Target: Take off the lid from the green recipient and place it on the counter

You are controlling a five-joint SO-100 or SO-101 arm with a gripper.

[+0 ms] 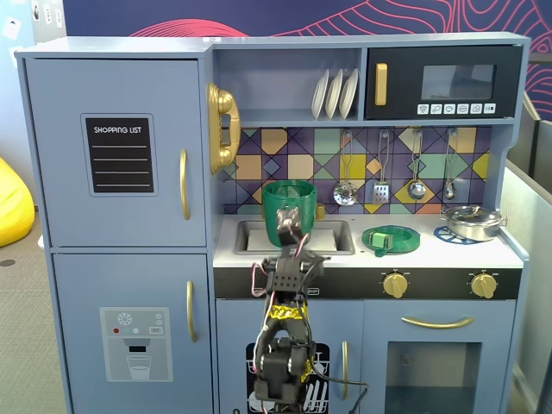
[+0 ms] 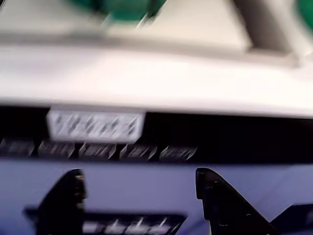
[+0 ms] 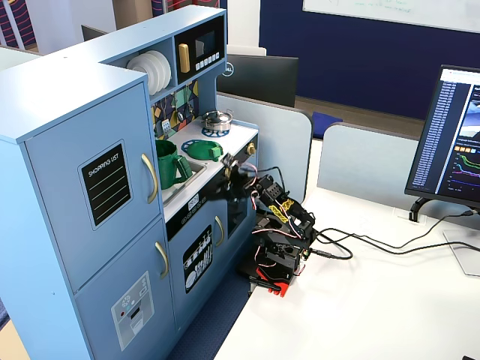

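Note:
The green recipient [image 1: 289,207] stands open-topped in the sink; it also shows in the other fixed view [image 3: 172,165] and as a blurred green patch at the top of the wrist view [image 2: 124,7]. The lid [image 1: 391,239] lies flat on the counter [image 1: 341,257] to the right of the sink, also seen in the side fixed view [image 3: 204,150]. My gripper [image 1: 291,226] is open and empty, held in front of the counter's front edge, apart from both. In the wrist view its black fingers [image 2: 66,196] stand wide apart below the dark control strip; the gripper [image 2: 139,178] holds nothing.
A silver pot [image 1: 472,222] sits on the right burner. Knobs [image 1: 395,284] line the dark front strip. Utensils hang on the back wall. The arm's base [image 3: 274,262] stands on a white desk with cables beside the kitchen.

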